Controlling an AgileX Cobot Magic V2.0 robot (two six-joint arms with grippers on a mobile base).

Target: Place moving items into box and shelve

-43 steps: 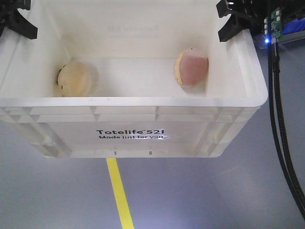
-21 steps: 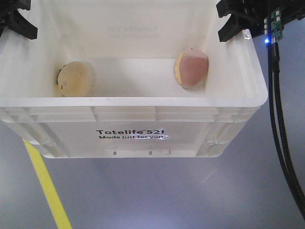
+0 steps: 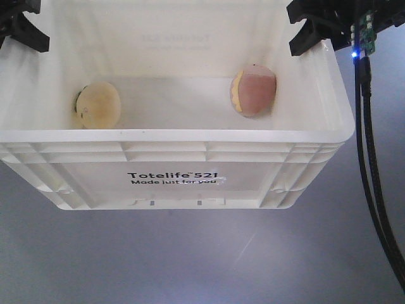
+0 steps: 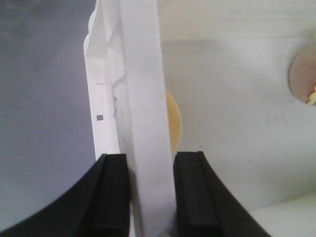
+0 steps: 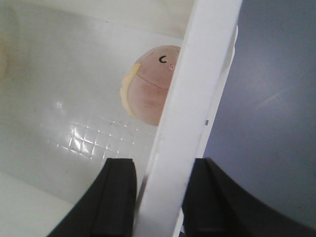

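- You have the box (image 3: 190,135) held between both arms, with the grey floor (image 3: 190,259) below it.
- Your left gripper (image 4: 152,195) has its jaws pinching the box's left wall, one finger inside and one outside.
- Your right gripper (image 5: 165,195) has its jaws pinching the right wall the same way.
- Inside the box, the cream ball (image 3: 99,105) lies near the left wall and the pinkish-brown ball (image 3: 254,92) near the right wall, well apart.

We find the box (image 3: 190,136) filling the upper frame of the front view, the floor (image 3: 190,266) below it. Inside, one plush ball (image 3: 98,105) lies against the left wall and the other plush ball (image 3: 254,92) near the right wall, well apart. The left gripper (image 3: 19,31) straddles the rim at upper left and the right gripper (image 3: 316,38) at upper right, each with the wall pinched between its fingers.
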